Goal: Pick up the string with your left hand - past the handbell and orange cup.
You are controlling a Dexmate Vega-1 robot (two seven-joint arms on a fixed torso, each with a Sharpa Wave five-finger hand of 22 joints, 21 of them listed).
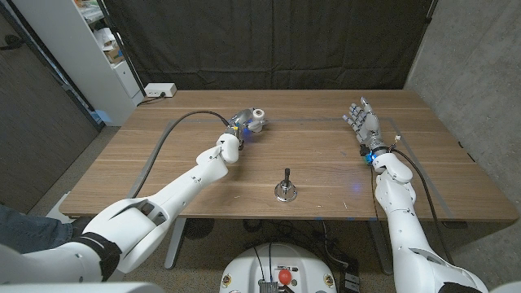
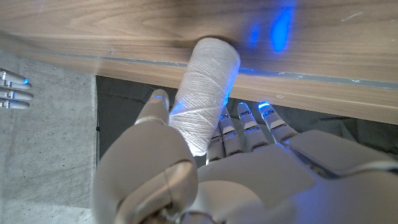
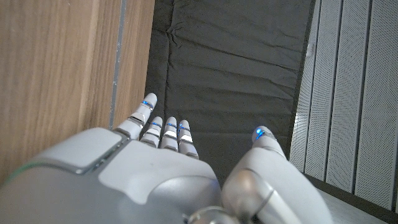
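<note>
Left hand (image 1: 242,125) open around the string spool (image 1: 257,117) at the far side of the tabletop (image 1: 326,155).
Likely light, firm at the core, wound surface grippy yet slightly yielding; best held across the middle, thumb opposite fingers. Right hand (image 1: 363,122) open, fingers spread, holding nothing. Handbell (image 1: 285,187) near the front edge.

Even, soft overhead light; the desk (image 1: 326,163) shows faint shadows. Blue glow spots glare on wood in the left wrist view; near fingers (image 2: 249,127) look blurred.
</note>
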